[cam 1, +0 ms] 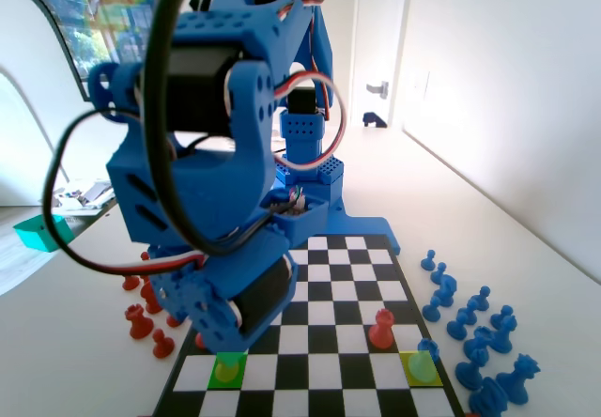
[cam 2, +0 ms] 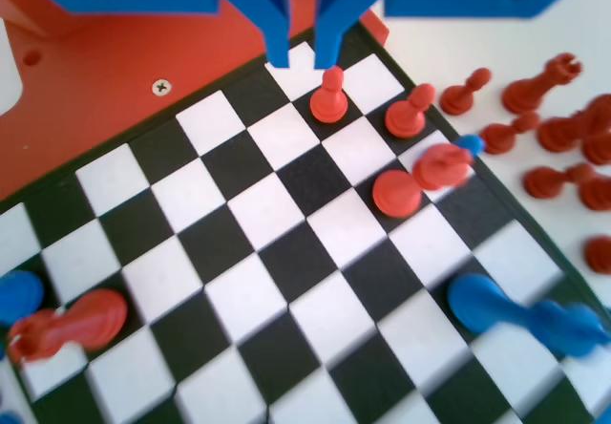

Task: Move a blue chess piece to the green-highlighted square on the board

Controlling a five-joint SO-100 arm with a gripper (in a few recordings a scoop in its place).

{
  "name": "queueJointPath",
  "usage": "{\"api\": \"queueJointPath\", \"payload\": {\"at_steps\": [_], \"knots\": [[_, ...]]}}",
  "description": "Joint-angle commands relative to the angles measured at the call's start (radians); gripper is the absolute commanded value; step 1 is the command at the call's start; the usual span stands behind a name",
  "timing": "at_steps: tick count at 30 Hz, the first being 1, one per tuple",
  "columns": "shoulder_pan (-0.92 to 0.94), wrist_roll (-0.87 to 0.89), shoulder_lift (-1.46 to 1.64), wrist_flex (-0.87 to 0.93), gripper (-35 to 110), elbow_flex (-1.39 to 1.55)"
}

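Blue arm (cam 1: 225, 182) looms closest. End effector (cam 2: 304, 61) released, empty, jaws slightly apart above red pawn (cam 2: 329, 99). Blue chess piece (cam 1: 428, 349) far off; green-highlighted square (cam 1: 226, 369) vacant. Retarget, descend straddling ball head.

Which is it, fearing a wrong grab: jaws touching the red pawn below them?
Cannot tell. In the wrist view the gripper ends right above the red pawn; neither gap nor contact shows.

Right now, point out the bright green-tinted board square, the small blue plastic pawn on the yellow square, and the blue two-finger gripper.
Green-tinted square (cam 1: 226, 369): fixed view, its middle.
Blue pawn (cam 1: 427, 350): fixed view, its head.
Gripper (cam 2: 304, 56): wrist view, midway between fingertips.
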Motion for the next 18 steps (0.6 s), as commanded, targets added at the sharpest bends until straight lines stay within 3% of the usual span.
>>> {"api": "queueJointPath", "payload": {"at_steps": [1,18], "knots": [[0.011,-0.023,0.038,0.011,11,-0.003],[0.051,-0.052,-0.003,-0.026,12,-0.018]]}}
